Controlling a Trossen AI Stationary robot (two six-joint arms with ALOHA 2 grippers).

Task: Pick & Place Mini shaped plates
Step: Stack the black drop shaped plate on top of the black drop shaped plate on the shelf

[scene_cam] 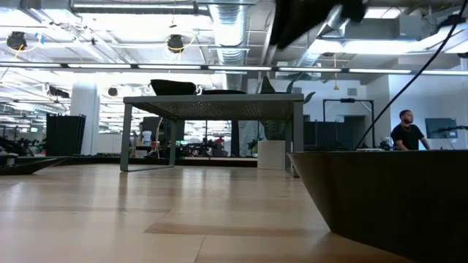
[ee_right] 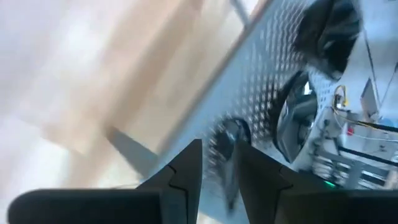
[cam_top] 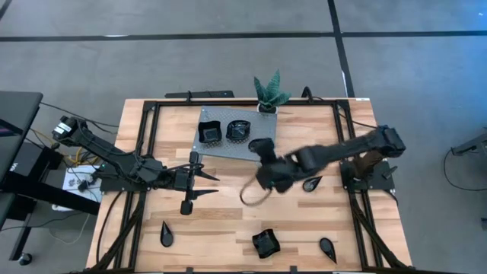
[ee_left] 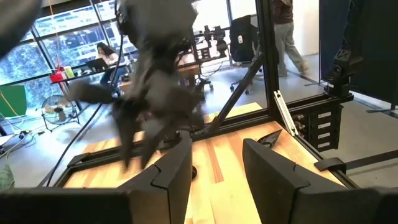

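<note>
High view: my right gripper (cam_top: 261,147) (fingers slightly spread, empty) hangs over the perforated tray (cam_top: 217,146) at the desk's far edge, where two plates (cam_top: 211,133) sit. Left fingers (ee_left: 171,171) spread. Glossy, probably slippery; I'd pinch a rim.

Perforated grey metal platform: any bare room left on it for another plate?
The perforated grey metal platform is bare along its front strip and its left corner. Its rear holds two glossy black mini plates, and a teardrop-shaped piece sits at its right edge beside the right tool. That side is crowded.
</note>
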